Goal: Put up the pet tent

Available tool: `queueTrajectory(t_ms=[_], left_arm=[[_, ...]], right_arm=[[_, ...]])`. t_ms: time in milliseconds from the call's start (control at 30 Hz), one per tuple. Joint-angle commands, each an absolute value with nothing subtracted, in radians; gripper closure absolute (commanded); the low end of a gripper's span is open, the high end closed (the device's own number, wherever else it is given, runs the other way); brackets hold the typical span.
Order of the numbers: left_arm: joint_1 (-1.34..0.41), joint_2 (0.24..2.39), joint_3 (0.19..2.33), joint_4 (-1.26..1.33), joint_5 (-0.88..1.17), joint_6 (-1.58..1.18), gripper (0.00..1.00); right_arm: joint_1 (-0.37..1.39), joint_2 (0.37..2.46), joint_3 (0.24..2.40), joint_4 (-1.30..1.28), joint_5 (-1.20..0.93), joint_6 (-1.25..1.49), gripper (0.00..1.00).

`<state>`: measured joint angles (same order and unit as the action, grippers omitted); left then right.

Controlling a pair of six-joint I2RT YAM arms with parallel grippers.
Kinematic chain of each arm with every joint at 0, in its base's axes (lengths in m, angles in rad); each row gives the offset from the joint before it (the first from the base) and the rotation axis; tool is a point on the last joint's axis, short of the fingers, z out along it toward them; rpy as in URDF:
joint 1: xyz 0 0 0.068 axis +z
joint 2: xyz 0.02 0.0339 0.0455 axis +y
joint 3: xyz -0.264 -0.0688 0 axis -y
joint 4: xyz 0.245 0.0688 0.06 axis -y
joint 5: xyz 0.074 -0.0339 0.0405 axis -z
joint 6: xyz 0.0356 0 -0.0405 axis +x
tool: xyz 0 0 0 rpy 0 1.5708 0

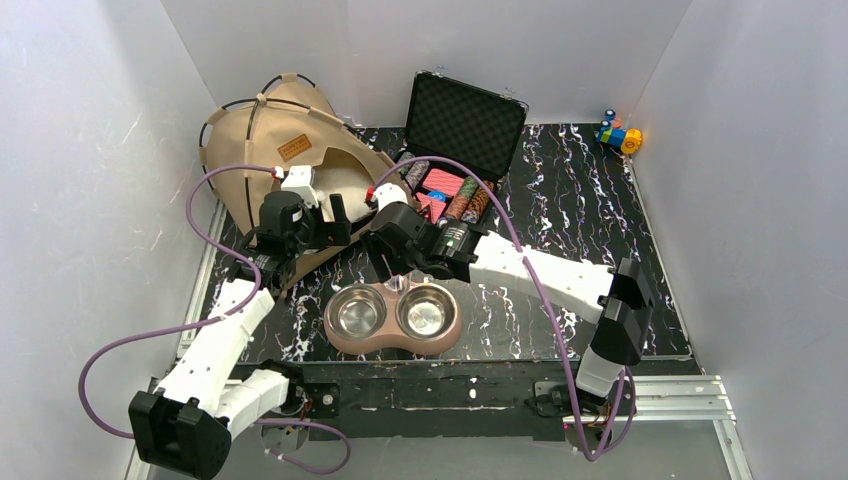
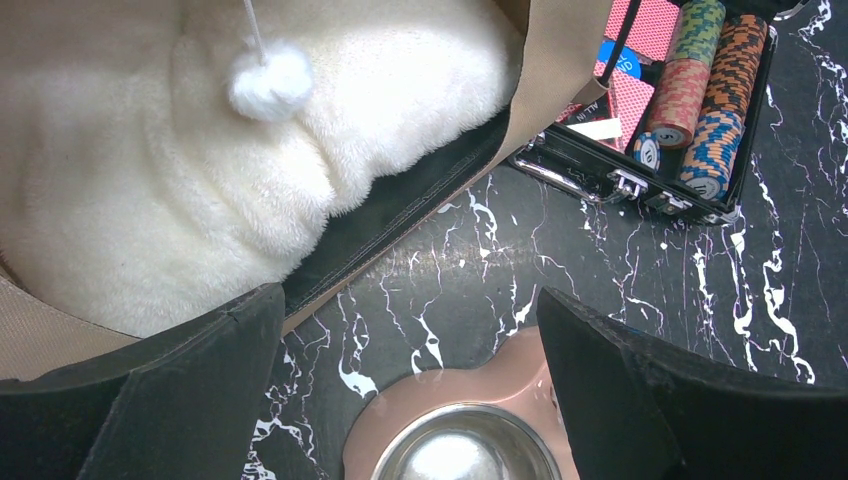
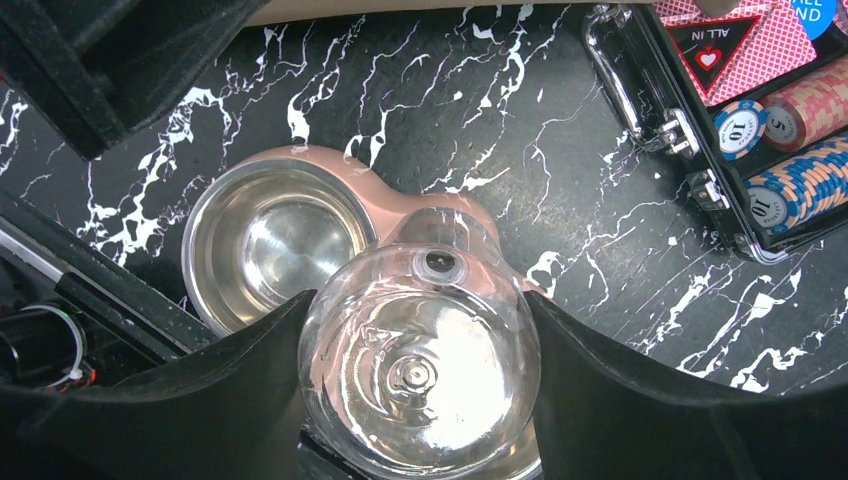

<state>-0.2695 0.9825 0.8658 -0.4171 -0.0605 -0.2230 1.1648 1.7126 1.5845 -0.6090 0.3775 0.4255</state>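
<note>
The tan pet tent with thin black poles and a brown label stands at the back left. Its dark-edged fabric rim and the fluffy white cushion inside show in the left wrist view. My left gripper is open and empty, just in front of the tent's entrance; between its jaws are table and part of the pink double bowl. My right gripper is shut on a clear plastic bottle, held upright over the pink double bowl; its fingers press both sides.
A pink stand with two steel bowls sits at the near middle, also in the left wrist view and right wrist view. An open black case of poker chips and cards stands behind it. A small toy is at the back right.
</note>
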Motion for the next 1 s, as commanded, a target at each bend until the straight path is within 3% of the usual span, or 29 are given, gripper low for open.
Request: queueTrajectory(t_ms=[0,200,333,700,967], left_arm=[[-0.268,0.948,0.87,-0.396,-0.07,-0.226,0.02],[-0.267,0.939,0.865,-0.393,-0.078,-0.226,0.02],[-0.267,0.935,0.863,-0.394,-0.081,-0.226,0.02],[-0.267,0.931,0.859,-0.39,-0.084,-0.225,0.02],[-0.267,0.924,0.857,-0.386,-0.088,-0.229,0.02]], right_arm=[[1.161,1.741,1.506,-0.637,0.345,0.473,0.53],[1.159,1.717,1.57,-0.651,0.36,0.441,0.37],[1.157,1.709,1.635,-0.678,0.376,0.415,0.16],[1.158,1.538,1.682,-0.727,0.291,0.365,0.14],[1.115,1.297,1.382,-0.732,0.335,0.551,0.14]])
